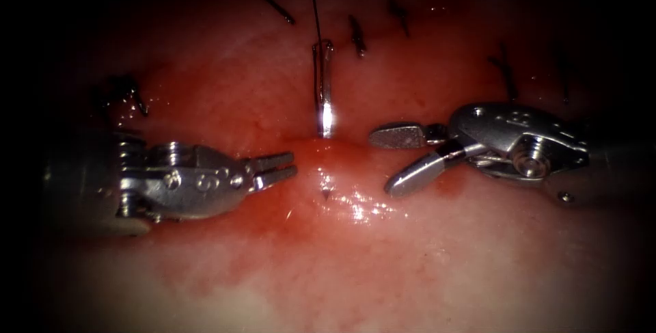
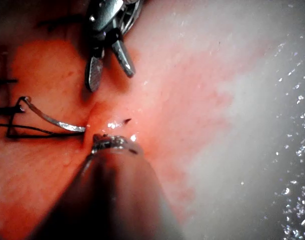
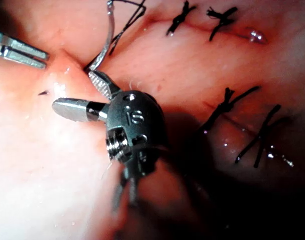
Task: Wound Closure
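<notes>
The curved needle [image 1: 326,100] stands in the tissue [image 1: 342,264] between the two tools, and neither tool holds it. Its shaft enters a raised fold at the middle, and its dark tip [image 1: 326,195] pokes out nearer the camera. Black thread [image 1: 316,5] runs from its tail towards the back. My left tool [image 1: 294,164] lies left of the fold, jaws a narrow gap apart, holding nothing. My right tool [image 1: 380,162] lies right of the fold, jaws wide open and empty. The needle [image 2: 52,119] [image 3: 108,35] and its tip [image 2: 127,120] [image 3: 43,92] show in both wrist views.
Several knotted black stitches [image 1: 357,35] with cut ends cross the tissue behind the needle, and more stitches [image 3: 220,20] show in the right wrist view. Red fluid [image 1: 307,223] wets the surface around the fold. Paler tissue [image 2: 272,125] lies further out.
</notes>
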